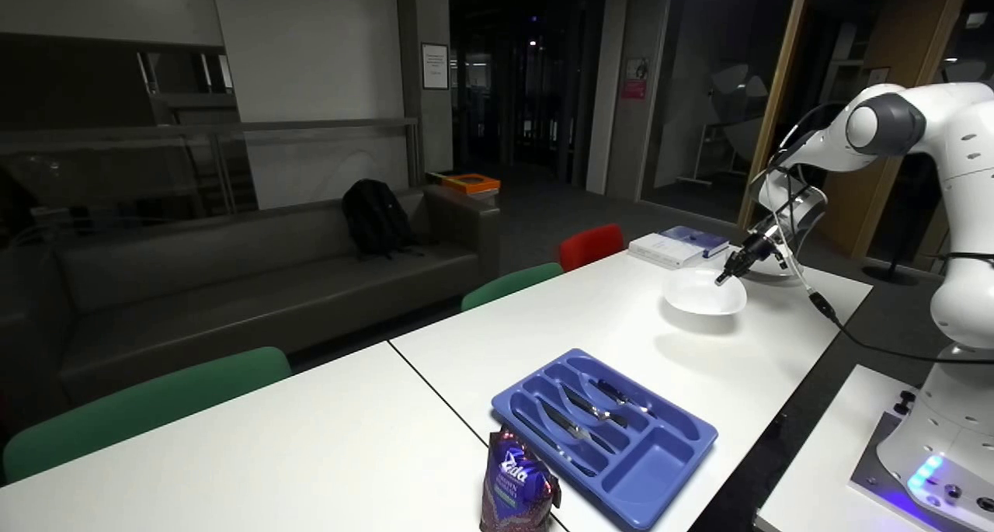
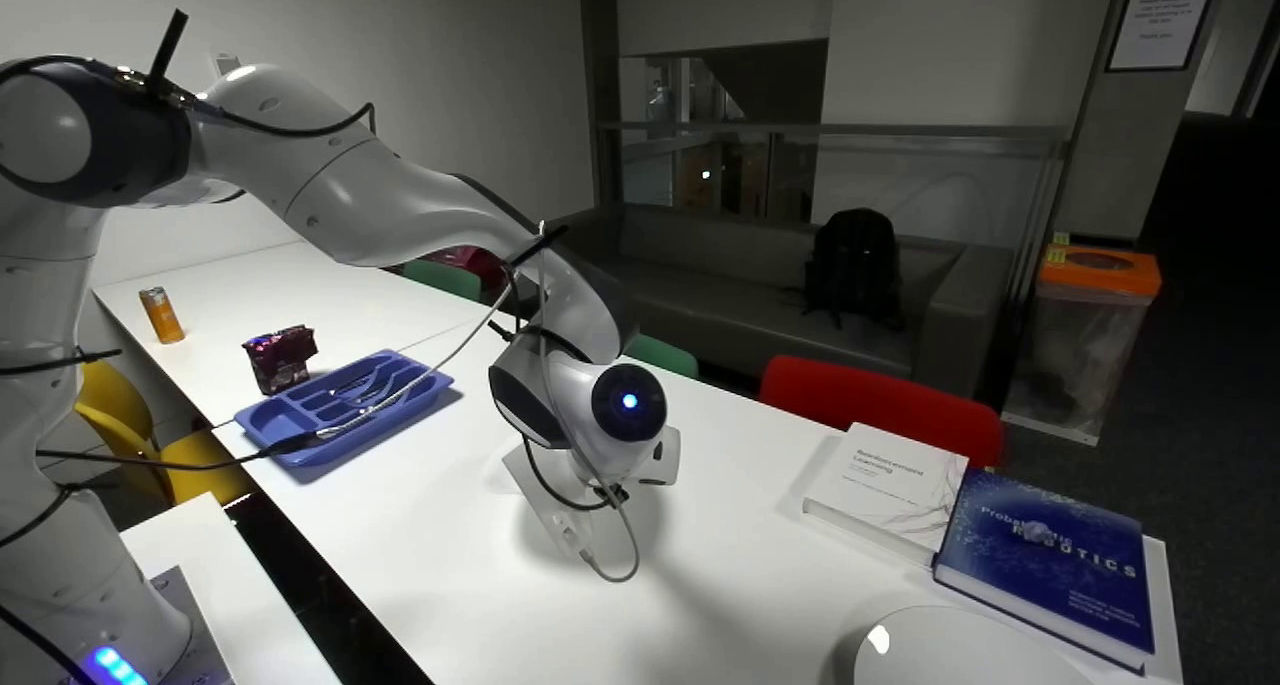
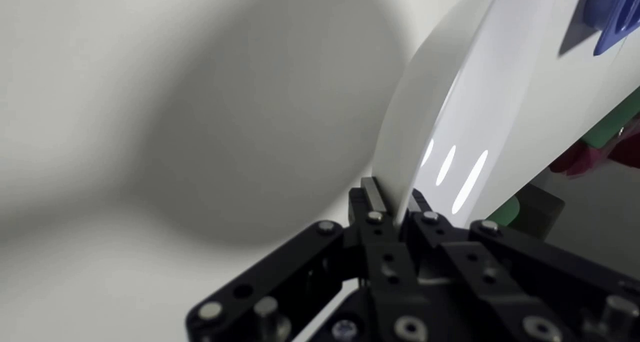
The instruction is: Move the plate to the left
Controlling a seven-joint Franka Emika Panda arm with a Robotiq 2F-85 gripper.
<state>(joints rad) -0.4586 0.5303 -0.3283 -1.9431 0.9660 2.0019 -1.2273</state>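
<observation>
The black two-finger gripper [image 3: 395, 197] pinches the edge of the small, round, white plate [image 1: 693, 293]. The plate is tilted, and in the wrist view its thin rim slants from the gripper up toward the top right. It sticks out past the gripper's tips and seems to be up over the flat white table [image 1: 326, 439], with a grey shadow [image 3: 280, 122] below. In an exterior view, the white robot arm [image 2: 410, 205] makes it hard to see, and another round white dish [image 2: 955, 650] is cut off at the bottom.
</observation>
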